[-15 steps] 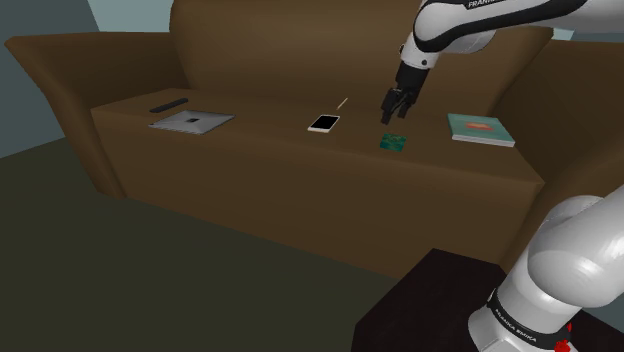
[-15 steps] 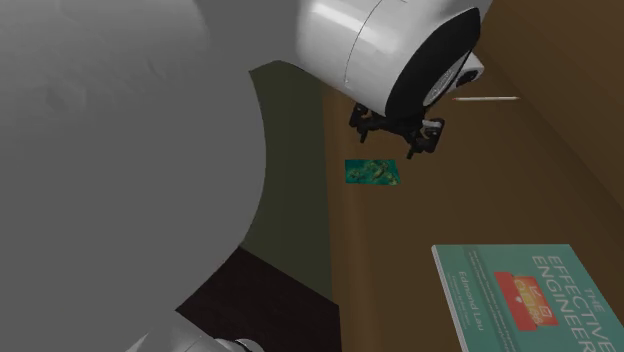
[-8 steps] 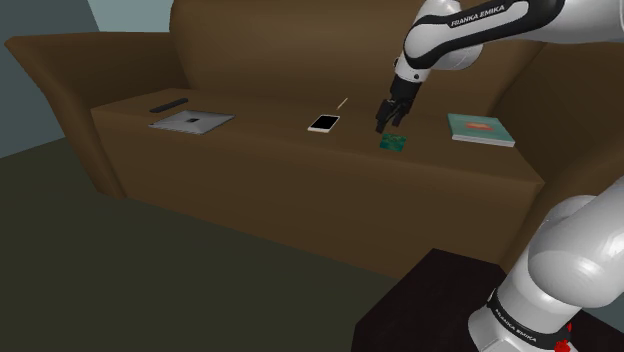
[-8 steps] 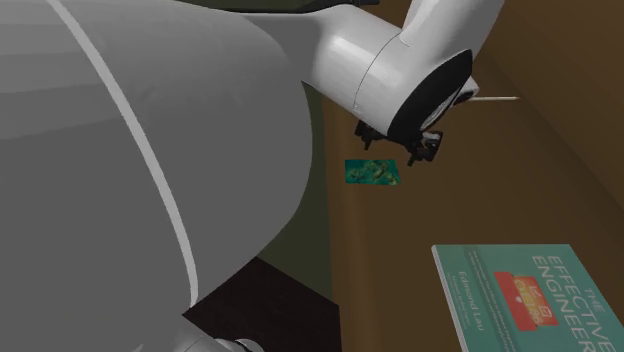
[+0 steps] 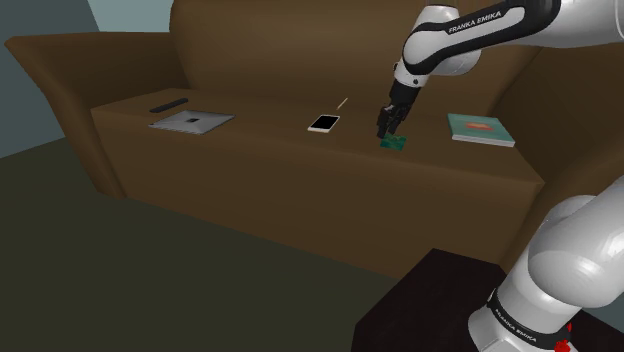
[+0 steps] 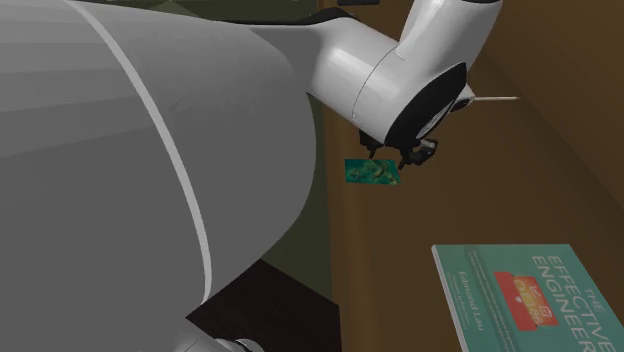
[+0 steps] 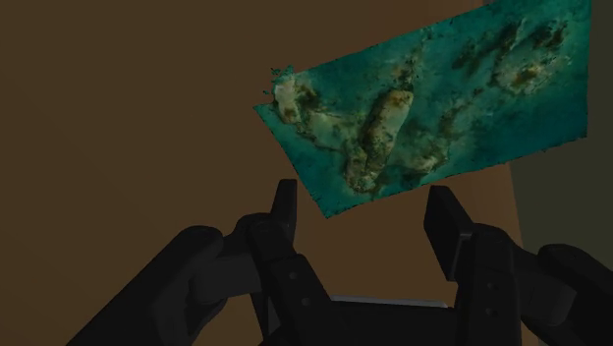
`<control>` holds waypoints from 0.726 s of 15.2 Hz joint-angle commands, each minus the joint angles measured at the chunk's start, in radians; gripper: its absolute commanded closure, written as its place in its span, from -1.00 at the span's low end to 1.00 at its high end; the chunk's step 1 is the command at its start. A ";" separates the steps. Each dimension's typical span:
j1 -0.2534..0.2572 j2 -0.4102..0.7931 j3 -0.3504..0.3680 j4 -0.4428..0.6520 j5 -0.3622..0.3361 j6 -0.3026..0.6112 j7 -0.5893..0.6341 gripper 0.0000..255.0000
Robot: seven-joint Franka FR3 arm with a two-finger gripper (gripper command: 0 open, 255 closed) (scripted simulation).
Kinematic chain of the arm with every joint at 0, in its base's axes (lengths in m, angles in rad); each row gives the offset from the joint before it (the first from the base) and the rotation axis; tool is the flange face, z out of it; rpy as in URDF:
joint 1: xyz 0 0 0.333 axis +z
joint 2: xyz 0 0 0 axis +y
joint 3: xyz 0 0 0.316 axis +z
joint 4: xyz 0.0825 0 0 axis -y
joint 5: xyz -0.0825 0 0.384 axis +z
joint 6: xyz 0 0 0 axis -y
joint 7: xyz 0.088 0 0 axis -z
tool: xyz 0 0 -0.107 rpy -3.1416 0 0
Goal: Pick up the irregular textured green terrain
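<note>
gripper [image 5: 388, 128] open: fingers [image 7: 283, 211] stand apart, nothing clasped. it hangs just over one edge of the terrain [image 5: 396, 144], a flat green patch (mottled teal with pale lumps) lying on the brown couch [image 5: 300, 170] seat. wrist view: the terrain's near edge sits just past the fingertips. book [image 5: 481, 128] lies near the terrain on the shoulder view's right, phone [image 5: 323, 123] on its left.
</note>
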 commanded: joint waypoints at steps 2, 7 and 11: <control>0.000 0.000 0.000 0.000 0.000 0.000 0.000 1.00; 0.000 -0.003 0.002 0.023 -0.001 -0.027 0.003 1.00; 0.000 -0.010 0.005 0.071 -0.004 -0.081 0.009 1.00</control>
